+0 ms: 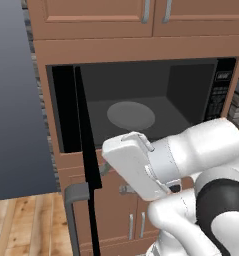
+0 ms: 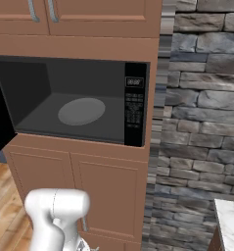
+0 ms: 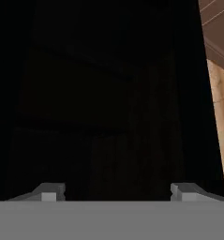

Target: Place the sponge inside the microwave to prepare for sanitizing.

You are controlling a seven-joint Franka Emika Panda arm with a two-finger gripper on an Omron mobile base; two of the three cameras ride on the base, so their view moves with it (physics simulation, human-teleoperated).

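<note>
The microwave is built into brown wood cabinets, and its dark grey cavity holds a bare round grey plate. Its black glass door stands swung out to the left, edge-on in the left base view, with the grey bar handle low down. My white hand sits below the cavity's front edge, close beside the door. In the hand view my gripper faces the door's black glass, open, with nothing between the fingertips. The sponge is out of view.
Wood cabinet doors with grey handles lie below the microwave, and more cabinets sit above it. A stone wall rises to the right, with a white counter corner low down. To the left are a grey wall and wood floor.
</note>
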